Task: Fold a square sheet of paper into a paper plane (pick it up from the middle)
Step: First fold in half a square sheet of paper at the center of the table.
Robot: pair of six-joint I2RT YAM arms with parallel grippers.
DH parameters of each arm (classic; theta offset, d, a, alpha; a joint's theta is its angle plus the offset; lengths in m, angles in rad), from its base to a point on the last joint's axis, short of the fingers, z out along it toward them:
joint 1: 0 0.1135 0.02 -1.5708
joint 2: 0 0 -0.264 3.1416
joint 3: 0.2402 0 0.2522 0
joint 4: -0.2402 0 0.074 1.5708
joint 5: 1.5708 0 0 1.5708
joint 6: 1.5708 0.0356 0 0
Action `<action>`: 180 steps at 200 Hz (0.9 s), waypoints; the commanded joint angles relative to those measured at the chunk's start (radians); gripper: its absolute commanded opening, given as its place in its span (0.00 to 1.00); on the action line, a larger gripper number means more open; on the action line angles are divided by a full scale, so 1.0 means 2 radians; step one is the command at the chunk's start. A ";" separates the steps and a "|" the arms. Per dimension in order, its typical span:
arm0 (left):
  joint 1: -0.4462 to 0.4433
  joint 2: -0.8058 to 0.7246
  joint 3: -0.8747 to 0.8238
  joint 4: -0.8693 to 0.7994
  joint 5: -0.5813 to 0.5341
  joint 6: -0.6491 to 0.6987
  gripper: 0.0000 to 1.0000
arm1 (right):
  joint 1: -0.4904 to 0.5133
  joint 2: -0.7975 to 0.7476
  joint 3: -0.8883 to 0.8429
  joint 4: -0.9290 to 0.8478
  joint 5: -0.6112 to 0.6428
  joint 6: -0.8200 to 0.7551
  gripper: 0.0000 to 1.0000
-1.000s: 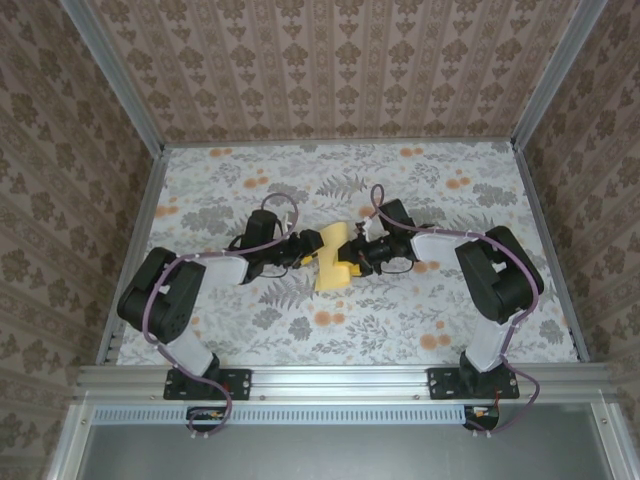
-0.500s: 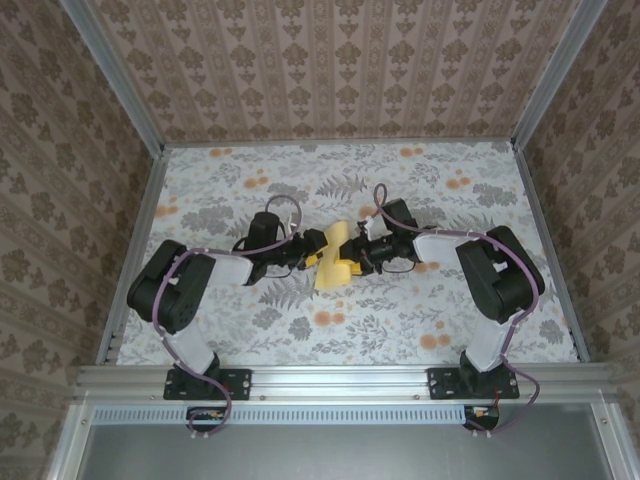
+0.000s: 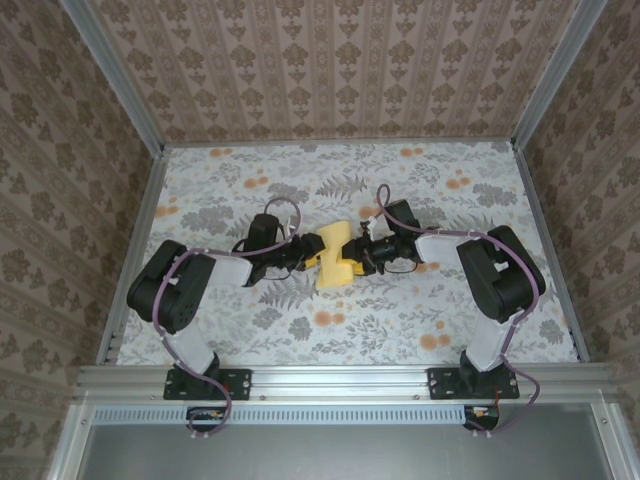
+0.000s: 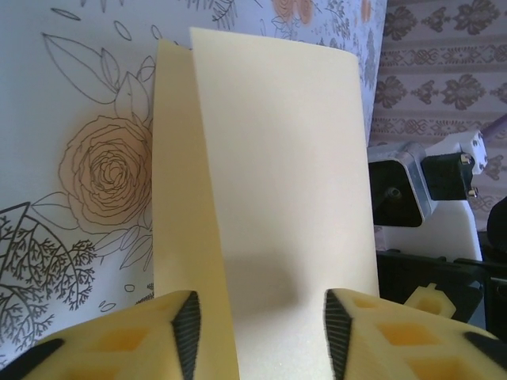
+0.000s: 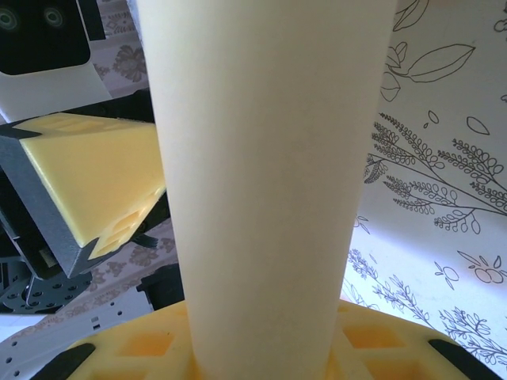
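Note:
The square sheet of paper (image 3: 333, 252), pale yellow and folded lengthwise, is held up off the flowered table between the two grippers. My right gripper (image 3: 360, 256) is shut on its right side. In the right wrist view the sheet (image 5: 261, 158) rises as a curved band out of the jaws (image 5: 265, 360) and hides the pads. My left gripper (image 3: 312, 257) is at the sheet's left side. In the left wrist view its jaws (image 4: 261, 332) stand apart, and the sheet (image 4: 277, 158), with a folded flap (image 4: 178, 174) on its left, spans the gap just beyond the pads (image 4: 188, 332).
The flowered tablecloth (image 3: 400, 320) lies all round the arms, with patterned walls on three sides. In the left wrist view the right arm's white and black wrist (image 4: 424, 190) is close behind the sheet. A yellow finger of my left gripper (image 5: 95, 170) shows beside the sheet.
The left arm has reached further in toward the sheet and its jaws have narrowed. The right gripper has kept its hold, and the sheet has stayed almost in place.

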 commanded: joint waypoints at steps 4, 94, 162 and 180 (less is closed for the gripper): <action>-0.002 -0.004 0.004 0.020 0.011 0.004 0.40 | -0.001 0.007 -0.007 0.014 -0.021 0.010 0.35; -0.002 0.004 0.004 0.029 0.007 0.000 0.04 | -0.002 0.020 0.010 -0.064 0.010 -0.040 0.48; -0.017 0.012 0.059 -0.111 -0.006 0.073 0.00 | -0.006 -0.024 0.041 -0.206 0.131 -0.115 0.75; -0.022 0.013 0.071 -0.140 -0.014 0.089 0.00 | -0.006 -0.033 0.046 -0.222 0.148 -0.131 0.78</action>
